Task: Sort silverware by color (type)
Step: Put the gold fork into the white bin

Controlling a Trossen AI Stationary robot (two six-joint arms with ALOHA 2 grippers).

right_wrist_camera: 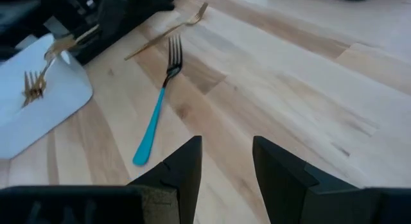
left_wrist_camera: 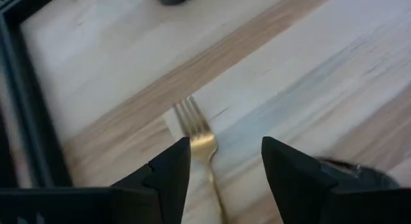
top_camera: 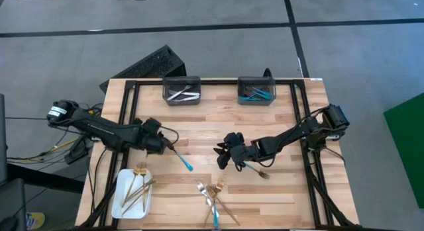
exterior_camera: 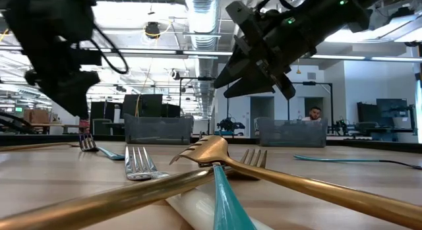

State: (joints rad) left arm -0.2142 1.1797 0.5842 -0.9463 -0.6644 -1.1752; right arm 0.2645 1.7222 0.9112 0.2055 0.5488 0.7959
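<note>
Left wrist view: gold fork point(left_wrist_camera: 200, 139) between hand point(left_wrist_camera: 225, 166) fingers.

I count two dark bins point(top_camera: 181, 90) at the table's far edge, left and right, and one white tray point(top_camera: 123, 197) at the near left. One blue-handled fork point(top_camera: 183, 159) lies alone mid-table, another point(top_camera: 258, 170) right of it. The gold forks point(top_camera: 138, 184) on the tray and the mixed pile point(top_camera: 213, 198) near the front overlap too much to count.
</note>
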